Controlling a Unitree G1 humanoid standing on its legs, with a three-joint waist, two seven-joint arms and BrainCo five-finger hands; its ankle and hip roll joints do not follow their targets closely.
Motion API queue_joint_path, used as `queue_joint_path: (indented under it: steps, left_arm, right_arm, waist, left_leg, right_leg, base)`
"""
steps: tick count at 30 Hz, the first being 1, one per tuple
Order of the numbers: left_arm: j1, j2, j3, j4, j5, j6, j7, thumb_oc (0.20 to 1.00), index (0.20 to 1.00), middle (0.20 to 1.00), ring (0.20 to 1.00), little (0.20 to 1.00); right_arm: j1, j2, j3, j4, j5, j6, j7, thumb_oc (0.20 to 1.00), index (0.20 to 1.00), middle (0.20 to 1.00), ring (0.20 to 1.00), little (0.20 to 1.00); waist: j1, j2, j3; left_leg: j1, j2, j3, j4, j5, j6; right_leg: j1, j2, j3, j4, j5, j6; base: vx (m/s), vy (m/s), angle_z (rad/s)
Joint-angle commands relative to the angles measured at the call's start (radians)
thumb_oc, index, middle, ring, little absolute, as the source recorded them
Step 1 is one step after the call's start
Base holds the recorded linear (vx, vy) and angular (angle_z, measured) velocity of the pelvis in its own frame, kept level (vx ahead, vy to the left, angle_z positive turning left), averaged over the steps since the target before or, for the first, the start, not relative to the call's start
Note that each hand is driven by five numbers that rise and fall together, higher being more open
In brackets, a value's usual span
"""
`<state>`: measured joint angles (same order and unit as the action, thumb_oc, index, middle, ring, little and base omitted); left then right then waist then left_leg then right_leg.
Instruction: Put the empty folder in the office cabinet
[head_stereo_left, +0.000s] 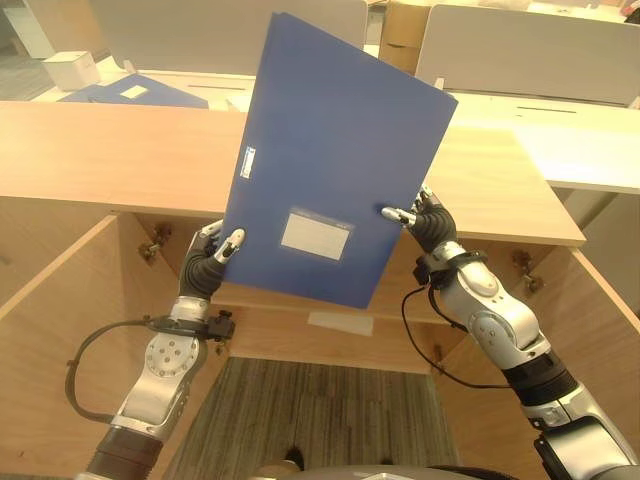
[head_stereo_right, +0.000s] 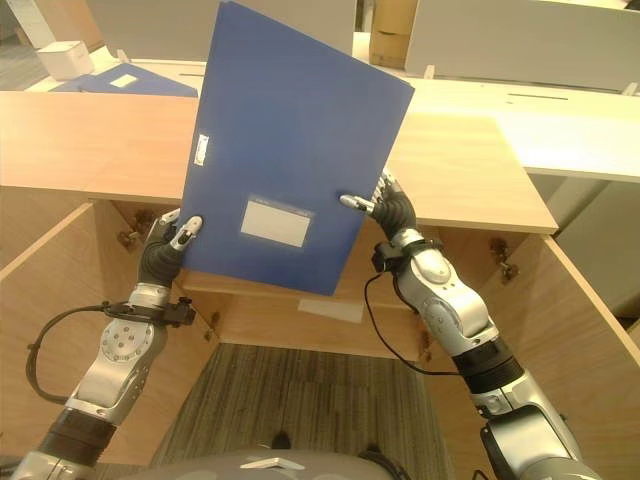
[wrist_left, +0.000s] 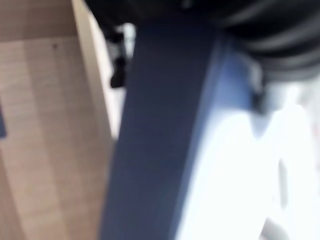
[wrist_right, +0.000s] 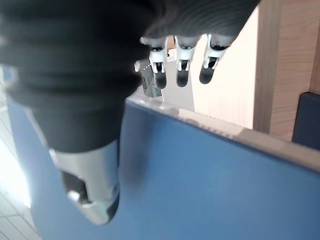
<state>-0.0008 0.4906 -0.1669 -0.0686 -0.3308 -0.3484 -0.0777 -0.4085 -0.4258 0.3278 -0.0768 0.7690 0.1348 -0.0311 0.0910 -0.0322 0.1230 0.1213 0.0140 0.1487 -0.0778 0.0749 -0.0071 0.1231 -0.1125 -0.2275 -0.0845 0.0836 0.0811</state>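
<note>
Light wooden office cabinet (head_stereo_left: 90, 140) w/ long flat top spans the scene, both doors swung open toward the near side; its interior is mostly hidden behind the folder and arms, a bit of inner shelf w/ a pale label just visible below the folder's near edge. Large flat dark-blue plastic folder (head_stereo_left: 335, 150) is held up in the air above the cabinet's front edge, tilted, its far corner leaning left and overlapping the desks beyond; front face carries a white rectangular label (head_stereo_left: 317, 235) near the lower middle and a small white tag (head_stereo_left: 247, 163) on the left edge. Left hand (head_stereo_left: 207, 262) grips the folder's near-left corner, thumb laid on the front face, other fingers behind the panel and out of sight, so it's a pinch across the edge. Right hand (head_stereo_left: 428, 222) is open around the right edge, thumb over the front; in the right wrist view fingers (wrist_right: 182, 65) hang together past the folder's top edge, slightly curled. Left wrist view is too close and smeared to make out more than blue panel and wood. Far left on a desk: second blue folder (head_stereo_left: 130, 92) lying flat, partly cut off, and small white box (head_stereo_left: 72, 68).
</note>
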Motion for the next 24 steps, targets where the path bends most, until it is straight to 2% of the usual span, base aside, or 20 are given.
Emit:
queue_joint_path:
  steps: [1,4,5,15,16,17,21,24]
  left_arm:
    - [-0.111,0.024,-0.033,-0.001,-0.071,-0.055,-0.025,0.2,0.2,0.2,0.2,0.2]
    - [-0.115,0.011,-0.059,0.002,-0.118,-0.053,-0.039,0.2,0.2,0.2,0.2,0.2]
    - [-0.116,0.001,-0.07,0.003,-0.139,-0.049,-0.047,0.2,0.2,0.2,0.2,0.2]
    - [-0.101,-0.026,-0.117,0.016,-0.225,-0.038,-0.051,0.2,0.2,0.2,0.2,0.2]
    - [-0.099,-0.03,-0.115,0.02,-0.261,-0.033,-0.047,0.583,0.583,0.583,0.583,0.583]
    - [-0.089,-0.039,-0.11,0.03,-0.29,-0.027,-0.034,1.0,1.0,1.0,1.0,1.0]
    - [-0.043,-0.056,-0.086,0.055,-0.3,-0.015,-0.021,1.0,1.0,1.0,1.0,1.0]
    - [0.031,-0.062,-0.059,0.071,-0.291,-0.02,-0.022,1.0,1.0,1.0,1.0,1.0]
  right_arm:
    - [-0.146,0.037,0.02,-0.011,0.05,-0.032,-0.003,1.0,1.0,1.0,1.0,1.0]
    - [-0.161,0.051,0.032,0.006,0.058,-0.035,0.007,1.0,1.0,1.0,1.0,1.0]
    - [-0.166,0.059,0.041,0.009,0.05,-0.034,0.005,0.2,0.2,0.2,0.2,0.2]
    - [-0.154,0.06,0.051,0.019,-0.045,-0.051,-0.017,0.2,0.2,0.2,0.2,0.2]
    - [-0.154,0.057,0.05,0.026,-0.073,-0.052,-0.019,0.2,0.2,0.2,0.2,0.2]
    - [-0.141,0.053,0.048,0.042,-0.106,-0.061,-0.012,0.2,0.2,0.2,0.2,0.2]
    - [-0.065,0.037,0.035,0.058,-0.204,-0.093,0.018,0.2,0.2,0.2,0.2,0.2]
    - [0.058,0.012,0.018,0.06,-0.294,-0.18,0.065,0.2,0.2,0.2,0.2,0.2]
  waist:
    - [-0.003,-0.012,-0.031]
    - [-0.001,-0.013,-0.03]
    - [0.0,-0.014,-0.028]
    - [-0.007,-0.016,-0.022]
    - [-0.008,-0.016,-0.02]
    - [-0.007,-0.016,-0.017]
    - [-0.009,-0.016,-0.011]
    - [-0.01,-0.015,0.0]
  left_leg:
    - [-0.003,-0.006,-0.043,-0.01,-0.114,0.007]
    - [-0.003,-0.006,-0.044,-0.01,-0.115,0.007]
    - [-0.003,-0.007,-0.046,-0.01,-0.117,0.008]
    - [-0.001,-0.006,-0.045,-0.01,-0.119,0.01]
    - [-0.001,-0.006,-0.046,-0.01,-0.12,0.01]
    - [-0.001,-0.007,-0.049,-0.01,-0.12,0.011]
    - [-0.002,-0.008,-0.052,-0.01,-0.12,0.012]
    - [-0.004,-0.008,-0.05,-0.01,-0.121,0.016]
  right_leg:
    - [0.028,-0.011,0.005,-0.003,-0.055,0.028]
    - [0.029,-0.011,0.004,-0.003,-0.056,0.027]
    - [0.031,-0.01,0.002,-0.003,-0.056,0.026]
    - [0.032,-0.009,0.006,-0.003,-0.057,0.025]
    - [0.032,-0.009,0.006,-0.003,-0.057,0.024]
    - [0.034,-0.009,0.006,-0.003,-0.057,0.024]
    - [0.033,-0.01,0.005,-0.003,-0.056,0.025]
    - [0.03,-0.012,0.004,-0.003,-0.054,0.028]
  base:
    - [0.0,0.0,0.0]
    - [0.0,0.0,0.0]
    - [0.0,0.0,0.0]
    - [0.0,0.0,0.0]
    - [0.0,0.0,0.0]
    - [0.0,0.0,0.0]
    - [0.0,0.0,0.0]
    - [0.0,0.0,0.0]
